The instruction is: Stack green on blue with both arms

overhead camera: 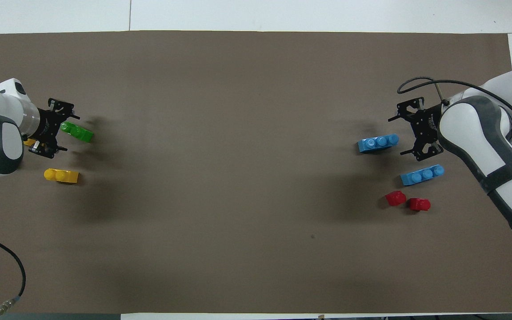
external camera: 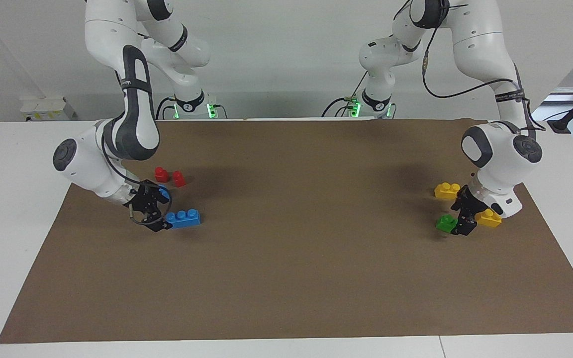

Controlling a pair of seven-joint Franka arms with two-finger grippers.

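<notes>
A green brick (external camera: 446, 223) (overhead camera: 78, 132) lies on the brown mat at the left arm's end. My left gripper (external camera: 461, 224) (overhead camera: 66, 132) is low at it, fingers spread, with the brick's near end between them. A blue brick (external camera: 183, 218) (overhead camera: 378, 143) lies on the mat at the right arm's end. My right gripper (external camera: 161, 220) (overhead camera: 396, 137) is low beside it, fingers spread around its end. A second blue brick (overhead camera: 422, 174) lies nearer to the robots and is mostly hidden by the right gripper in the facing view (external camera: 164, 191). Only one green brick shows.
Two small red pieces (external camera: 161, 174) (external camera: 179, 179) stand nearer to the robots than the blue bricks. Two yellow bricks (external camera: 446, 190) (external camera: 489, 218) lie by the left gripper; one is partly under the left wrist. The brown mat (external camera: 296, 238) covers most of the table.
</notes>
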